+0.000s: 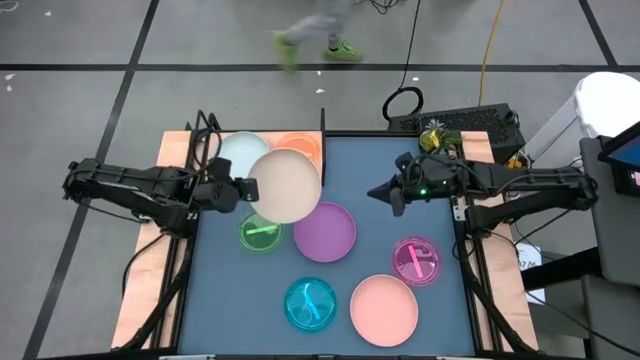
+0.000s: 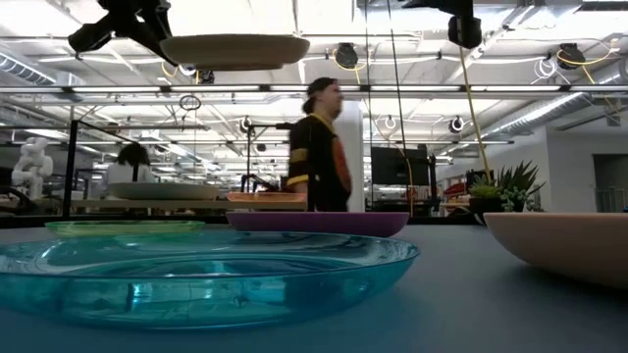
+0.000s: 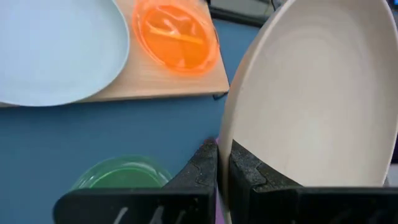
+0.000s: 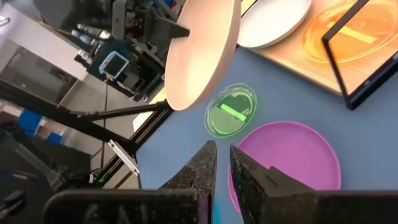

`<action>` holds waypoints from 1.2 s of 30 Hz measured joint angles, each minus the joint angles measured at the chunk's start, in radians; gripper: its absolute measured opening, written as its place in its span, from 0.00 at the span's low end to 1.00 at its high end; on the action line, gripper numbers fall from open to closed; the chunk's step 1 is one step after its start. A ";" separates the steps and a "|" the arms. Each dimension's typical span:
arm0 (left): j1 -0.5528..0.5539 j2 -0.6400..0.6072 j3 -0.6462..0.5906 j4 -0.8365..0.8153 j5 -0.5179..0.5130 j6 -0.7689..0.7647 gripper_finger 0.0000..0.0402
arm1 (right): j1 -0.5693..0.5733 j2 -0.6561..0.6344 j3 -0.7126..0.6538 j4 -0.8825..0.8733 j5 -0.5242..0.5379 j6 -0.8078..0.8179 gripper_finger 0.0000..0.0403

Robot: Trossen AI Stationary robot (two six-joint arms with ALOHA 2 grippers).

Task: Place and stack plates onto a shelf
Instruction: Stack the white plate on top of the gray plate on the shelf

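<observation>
High view: left gripper (image 1: 243, 190) clamps the cream plate (image 1: 288, 186) aloft; right gripper (image 1: 385, 192) closed, empty.

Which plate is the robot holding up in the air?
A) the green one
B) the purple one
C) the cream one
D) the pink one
C: the left gripper is shut on the rim of the cream plate, which hangs high above the table in the low view, while the green, purple and pink plates all lie flat on the tabletop.
</observation>
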 joint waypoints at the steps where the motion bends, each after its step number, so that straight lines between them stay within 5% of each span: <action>1: 0.004 0.000 0.000 0.000 -0.011 -0.020 0.03 | -0.008 -0.005 0.009 -0.015 -0.003 0.000 0.08; 10: 0.019 0.000 0.000 0.074 -0.146 -0.106 0.03 | -0.090 0.030 0.144 -0.057 -0.017 -0.012 0.08; 23: 0.039 0.000 0.000 0.292 -0.291 -0.019 0.03 | -0.210 0.319 0.526 -0.113 -0.032 -0.194 0.10; 29: 0.083 0.026 0.000 0.429 -0.309 0.111 0.03 | -0.234 0.395 0.547 -0.046 -0.064 -0.300 0.26; 36: 0.133 0.072 0.000 0.562 -0.319 0.249 0.03 | -0.219 0.413 0.547 0.045 0.097 -0.467 0.48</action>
